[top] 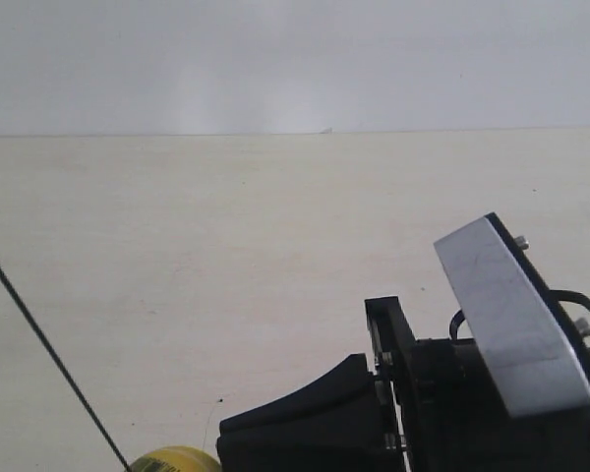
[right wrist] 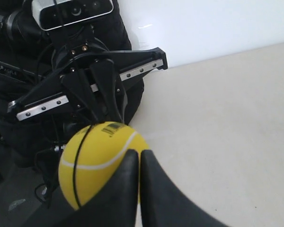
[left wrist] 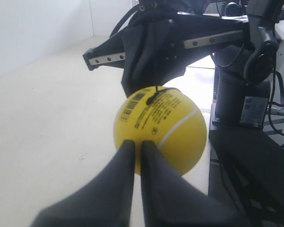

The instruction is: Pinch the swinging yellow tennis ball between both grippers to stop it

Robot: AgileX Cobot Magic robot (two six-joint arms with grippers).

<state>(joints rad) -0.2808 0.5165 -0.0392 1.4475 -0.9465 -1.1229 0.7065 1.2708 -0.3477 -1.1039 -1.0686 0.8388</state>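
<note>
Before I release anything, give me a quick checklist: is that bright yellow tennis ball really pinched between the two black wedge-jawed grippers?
1. Left gripper tips on the bright yellow tennis ball: ok, jaws shut, touching it.
2. Right gripper tips on the ball: ok, jaws shut.
3. Grippers on opposite sides: ok, each wrist view shows the other behind the ball.
4. Thin dark string straight, unsnagged: ok.
5. Swing stopped: cannot tell from one moment.

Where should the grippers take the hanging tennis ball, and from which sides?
On the yellow tennis ball, the widest middle, from opposite sides, level with its centre. It is round and hangs by a string at its top, so off-centre presses could squeeze it out. The left gripper and right gripper, both shut, seem to meet it there.
</note>
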